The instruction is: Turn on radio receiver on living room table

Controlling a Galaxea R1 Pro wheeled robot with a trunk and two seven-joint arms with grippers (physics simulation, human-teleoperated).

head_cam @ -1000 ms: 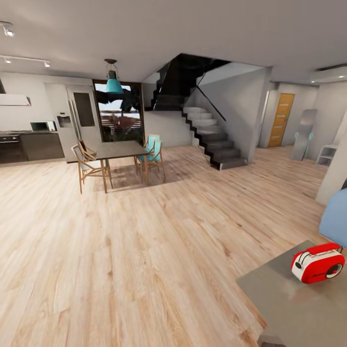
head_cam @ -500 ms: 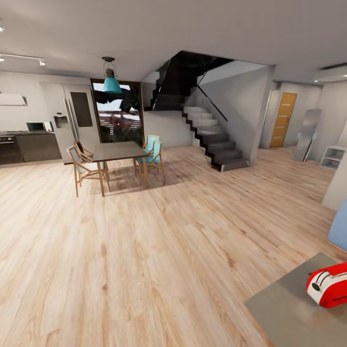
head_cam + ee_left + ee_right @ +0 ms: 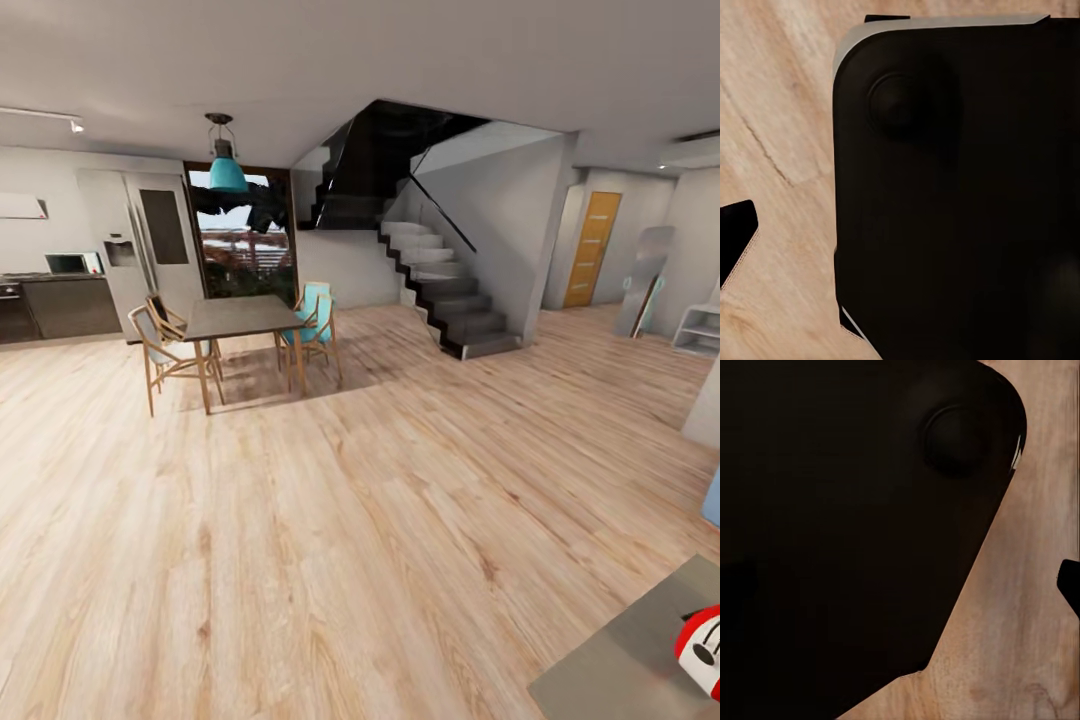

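My view has moved forward since a second ago: the radio (image 3: pixel 703 650) has slid to the bottom right edge of the head view, only its near end showing, on the grey tabletop (image 3: pixel 620 670) (just a corner left). The dining table (image 3: pixel 240 317) and stairs (image 3: pixel 440 290) sit ahead. Both wrist views show dark housing over the floor (image 3: pixel 780 150); I cannot tell either pincer's state.
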